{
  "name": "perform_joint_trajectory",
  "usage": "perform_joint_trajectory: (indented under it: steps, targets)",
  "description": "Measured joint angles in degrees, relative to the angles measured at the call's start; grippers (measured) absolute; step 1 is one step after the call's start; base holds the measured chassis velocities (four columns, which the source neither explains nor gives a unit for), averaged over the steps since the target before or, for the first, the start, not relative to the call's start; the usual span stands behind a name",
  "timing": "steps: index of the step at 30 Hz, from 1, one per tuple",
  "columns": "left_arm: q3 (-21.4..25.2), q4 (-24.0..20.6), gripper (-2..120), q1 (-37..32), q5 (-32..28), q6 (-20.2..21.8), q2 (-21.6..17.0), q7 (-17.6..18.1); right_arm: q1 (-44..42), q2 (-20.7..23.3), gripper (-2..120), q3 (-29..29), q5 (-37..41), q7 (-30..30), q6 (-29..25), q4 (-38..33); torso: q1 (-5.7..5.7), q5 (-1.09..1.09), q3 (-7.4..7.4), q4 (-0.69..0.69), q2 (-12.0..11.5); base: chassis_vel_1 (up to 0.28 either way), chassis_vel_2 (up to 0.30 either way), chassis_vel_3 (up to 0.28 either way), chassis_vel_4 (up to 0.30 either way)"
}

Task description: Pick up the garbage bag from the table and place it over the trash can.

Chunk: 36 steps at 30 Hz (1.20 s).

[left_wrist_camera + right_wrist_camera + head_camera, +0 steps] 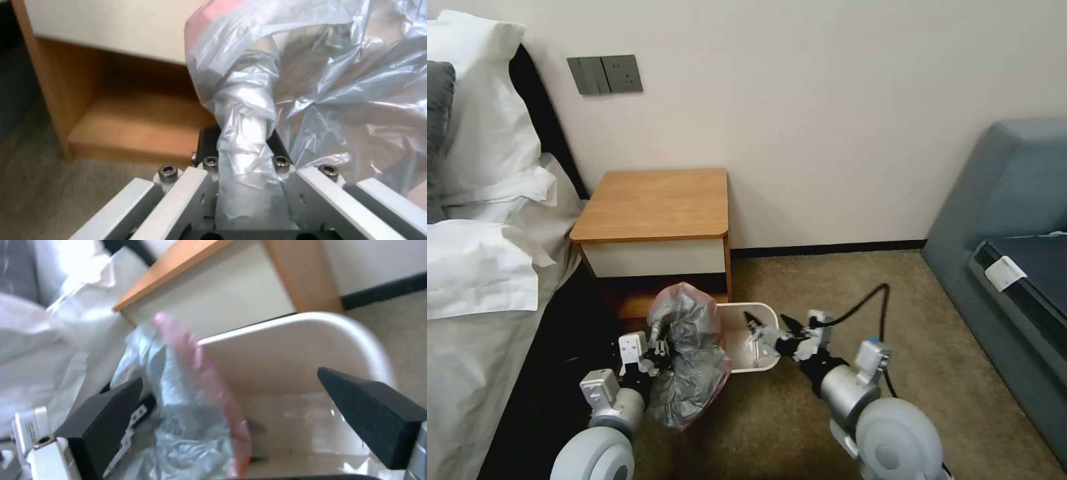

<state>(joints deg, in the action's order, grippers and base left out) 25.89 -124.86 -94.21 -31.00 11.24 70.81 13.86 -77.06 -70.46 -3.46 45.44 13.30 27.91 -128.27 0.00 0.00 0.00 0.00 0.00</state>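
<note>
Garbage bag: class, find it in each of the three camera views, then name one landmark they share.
Head view: garbage bag low centre, beside the trash can.
Left wrist view: clamped in the left gripper.
Right wrist view: between the right gripper fingers.
Shared landmark: the table.

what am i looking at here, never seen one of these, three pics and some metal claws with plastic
It is a two-armed robot in a bedroom. One picture looks down from its head; the other two come from cameras on its wrists. In the head view, the left gripper is shut on a bunched fold of the garbage bag, grey plastic with a pinkish rim, which hangs beside the trash can and partly over its left edge. The left wrist view shows that fold running up between the fingers. The right gripper is open over the can's mouth, holding nothing. Behind stands the table, with a bed to the left.
</note>
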Motion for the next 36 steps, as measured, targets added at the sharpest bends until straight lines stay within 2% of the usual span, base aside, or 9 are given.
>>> perform_joint_trajectory:
  steps: [8, 13, 18, 27, 36]
  targets:
    - [0.7, 0.0, 5, -0.8, 3.7, -4.6, -0.1, -4.3, 6.0, -0.4, 100, 5.7, -5.4, -2.6, 0.6, 3.9, 0.0, 0.0, 0.0, 0.0, 0.0, 0.0, 0.0, 0.0, 0.0]
    - [0.9, -0.2, 5, -1.0, 3.7, -4.9, 0.0, -4.7, 7.8, -1.4, 100, 6.7, -5.6, -4.1, 0.3, 6.0, 0.0, 0.0, 0.0, 0.0, 0.0, 0.0, 0.0, 0.0, 0.0]
    - [1.3, -0.4, 5, -1.0, 3.7, -5.1, 0.0, -5.2, 9.7, -2.9, 100, 7.5, -6.1, -8.0, -0.5, 9.2, 0.0, 0.0, 0.0, 0.0, 0.0, 0.0, 0.0, 0.0, 0.0]
    - [1.5, -0.9, 5, -0.9, 3.4, -5.1, -0.1, -5.5, 10.9, -4.0, 100, 7.5, -5.6, -9.8, -1.1, 12.0, 0.0, 0.0, 0.0, 0.0, 0.0, 0.0, 0.0, 0.0, 0.0]
    - [1.5, -1.3, 5, -0.9, 3.2, -5.1, -0.1, -5.6, 11.1, -4.4, 70, 7.4, -5.4, -10.4, -2.6, 13.3, 0.0, 0.0, 0.0, 0.0, 0.0, 0.0, 0.0, 0.0, 0.0]
